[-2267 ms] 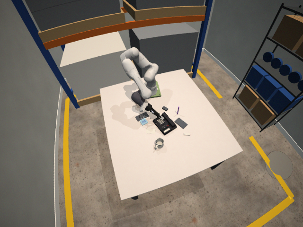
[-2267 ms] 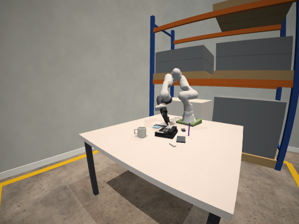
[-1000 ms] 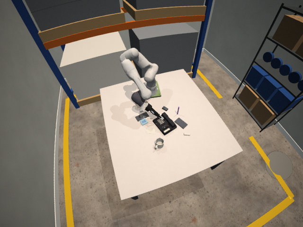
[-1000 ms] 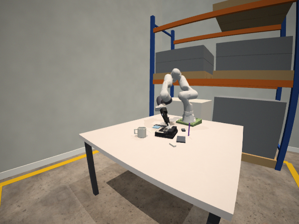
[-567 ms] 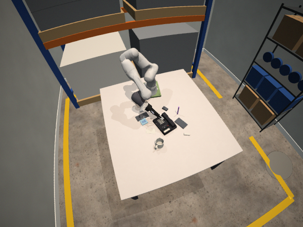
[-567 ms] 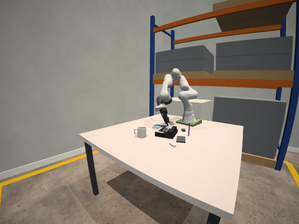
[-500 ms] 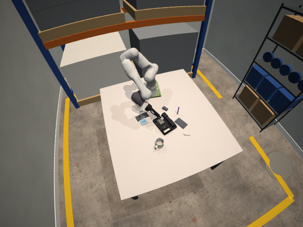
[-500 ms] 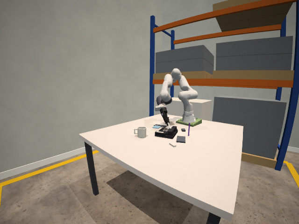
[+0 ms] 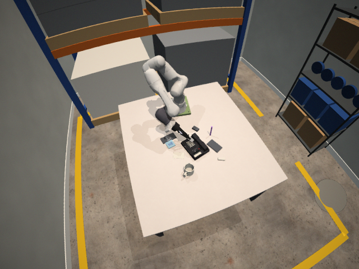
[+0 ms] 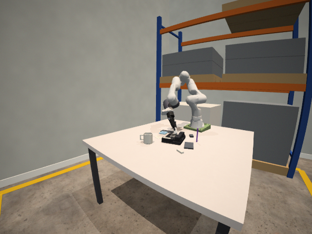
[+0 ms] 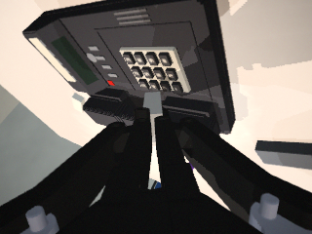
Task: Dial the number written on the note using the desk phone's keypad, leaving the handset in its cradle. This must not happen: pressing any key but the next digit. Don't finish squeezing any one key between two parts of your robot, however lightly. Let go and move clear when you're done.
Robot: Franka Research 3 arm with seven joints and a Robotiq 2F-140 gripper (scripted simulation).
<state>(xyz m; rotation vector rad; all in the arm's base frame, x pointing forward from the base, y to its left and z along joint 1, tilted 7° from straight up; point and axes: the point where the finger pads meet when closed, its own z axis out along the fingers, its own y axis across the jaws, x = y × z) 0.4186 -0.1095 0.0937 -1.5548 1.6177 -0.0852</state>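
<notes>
desk phone [image 11: 146,58] black, keypad [image 11: 150,70] pale with dark keys | claw [image 11: 155,113] black | mug [image 9: 188,169] grey

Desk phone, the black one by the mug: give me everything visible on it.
The black desk phone lies flat on the white table, turned diagonally. Its glossy body looks like plastic. The wrist view shows a pale keypad panel of dark keys, a greenish display strip, small grey buttons and one red one. The handset sits in its cradle. The shut gripper points at the keypad's near edge; contact is unclear.
</notes>
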